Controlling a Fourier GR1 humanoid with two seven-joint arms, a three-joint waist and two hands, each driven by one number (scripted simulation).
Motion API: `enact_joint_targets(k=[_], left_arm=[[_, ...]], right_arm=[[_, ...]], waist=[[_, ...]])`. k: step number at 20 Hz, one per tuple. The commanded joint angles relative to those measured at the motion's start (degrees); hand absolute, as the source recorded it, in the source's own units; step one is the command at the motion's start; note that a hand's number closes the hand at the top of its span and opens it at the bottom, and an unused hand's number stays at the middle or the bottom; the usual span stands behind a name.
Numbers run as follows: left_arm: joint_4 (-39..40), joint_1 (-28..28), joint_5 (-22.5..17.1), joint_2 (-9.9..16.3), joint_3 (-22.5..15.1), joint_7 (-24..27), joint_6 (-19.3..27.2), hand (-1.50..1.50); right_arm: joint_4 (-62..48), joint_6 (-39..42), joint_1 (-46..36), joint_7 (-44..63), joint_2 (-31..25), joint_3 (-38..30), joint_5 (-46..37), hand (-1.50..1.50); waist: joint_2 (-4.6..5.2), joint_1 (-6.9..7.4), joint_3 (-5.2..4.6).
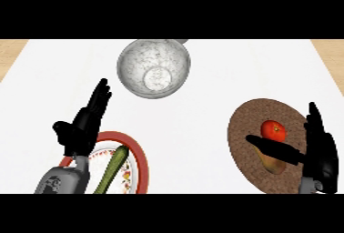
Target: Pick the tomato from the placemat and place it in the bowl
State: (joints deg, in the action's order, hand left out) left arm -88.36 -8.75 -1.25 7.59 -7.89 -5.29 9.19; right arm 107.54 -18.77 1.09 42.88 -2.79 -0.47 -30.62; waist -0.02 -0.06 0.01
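Desk (201,113): white top fills the head view, with pale wood showing at both far corners.
Placemat (250,136): round, brown and woven, lying on the desk's right side, its near right part covered by the right forearm and hand.
Bowl (155,68): speckled grey-white, standing at the far centre-left of the desk, well apart from the placemat; nothing shows inside it.
Plate (138,157): red-rimmed and patterned, at the near left, partly under the left forearm; a long green vegetable (114,166), likely a cucumber, lies across it.
Left hand (84,125): black, fingers straight and pointing away, holding nothing, resting over the plate's far-left edge.
Right hand (319,143): open over the placemat, fingers straight along the mat's right rim, thumb stretched leftward just below the tomato; nothing is held.
Tomato (273,130): red, sitting on the placemat's upper middle, between the thumb and the fingers; contact cannot be confirmed.
Second item (272,164): a yellowish-brown piece on the mat under the thumb, too hidden to identify.
Step in hand: judged as the approach to the grasp, with the hand bracketing the tomato but not closed.
Next move: fingers and thumb should curl round the tomato alone, leaving the yellowish piece, then lift and carry it left and away to the bowl.
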Motion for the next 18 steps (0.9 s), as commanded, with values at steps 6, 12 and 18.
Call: enact_joint_targets(k=[6, 12, 18], left_arm=[[-5.93, 1.37, 2.46, -1.46, 0.36, -5.36, 0.12, 0.00], [-2.78, 3.38, 2.15, -1.54, 1.55, 0.74, -2.67, 0.00], [-3.14, -1.06, 2.63, -2.25, 3.34, -3.65, -2.66, 0.00]], right_arm=[[-11.74, -3.64, -1.07, -9.71, 1.84, -2.73, 3.72, -1.50], [-16.27, -2.71, -1.72, -7.00, -2.05, -4.66, -0.69, -1.50], [-18.91, -0.26, -2.55, -6.93, -2.88, -3.81, -1.58, -1.50]], waist=[[-0.03, 0.24, 0.02], [0.01, 0.18, -0.01], [-0.02, 0.06, -0.01]])
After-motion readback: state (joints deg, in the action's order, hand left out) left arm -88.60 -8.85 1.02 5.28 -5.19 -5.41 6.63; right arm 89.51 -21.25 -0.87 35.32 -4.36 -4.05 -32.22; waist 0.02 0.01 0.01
